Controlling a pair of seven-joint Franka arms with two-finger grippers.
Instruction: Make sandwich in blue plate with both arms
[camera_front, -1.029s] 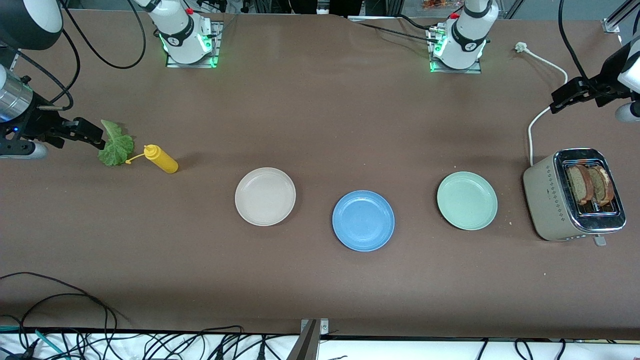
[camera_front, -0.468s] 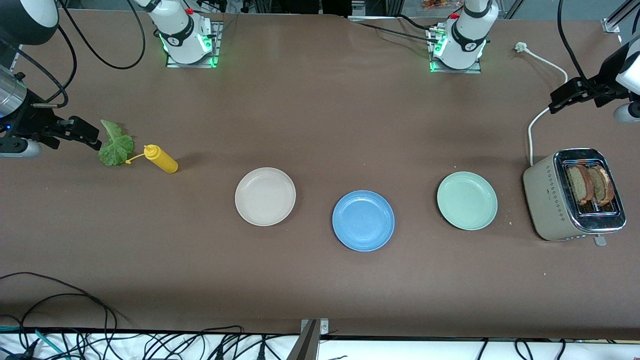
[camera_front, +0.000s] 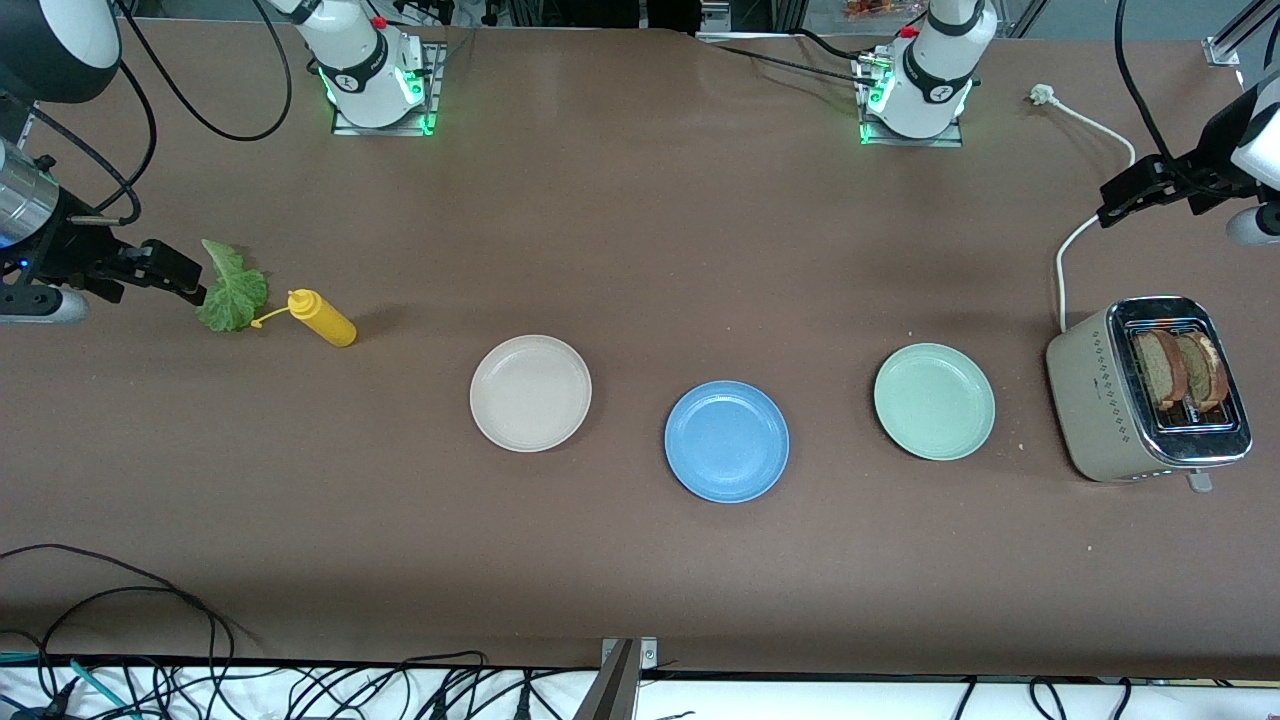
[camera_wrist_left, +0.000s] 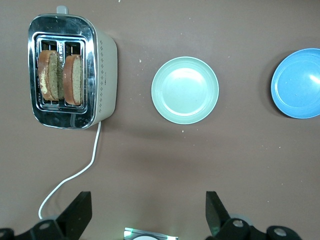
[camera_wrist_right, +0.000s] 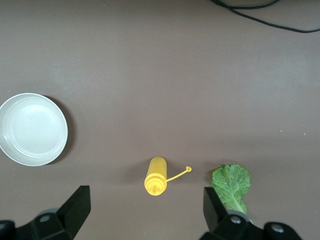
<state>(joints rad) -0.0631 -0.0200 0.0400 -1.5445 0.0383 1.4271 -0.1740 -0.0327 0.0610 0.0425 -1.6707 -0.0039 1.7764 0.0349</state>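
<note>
Plainly no readable writing, left gripper (camera_wrist_left: 147, 215) jaws wide above toaster cord (camera_wrist_left: 75, 175), right gripper (camera_wrist_right: 145, 212) jaws wide over lettuce leaf (camera_wrist_right: 231, 186)

bread slices (camera_front: 1187, 369) in toaster (camera_front: 1150, 392), lettuce (camera_front: 230, 288) beside bottle (camera_front: 322, 317)

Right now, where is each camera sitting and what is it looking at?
Front view: high across the table, facing both arms' bases; blue plate in the middle.
Left wrist view: on the left arm, looking down at the toaster; open left gripper shows.
Right wrist view: looking down at the lettuce leaf; open right gripper shows.
Front and left wrist views share the blue plate.
</note>
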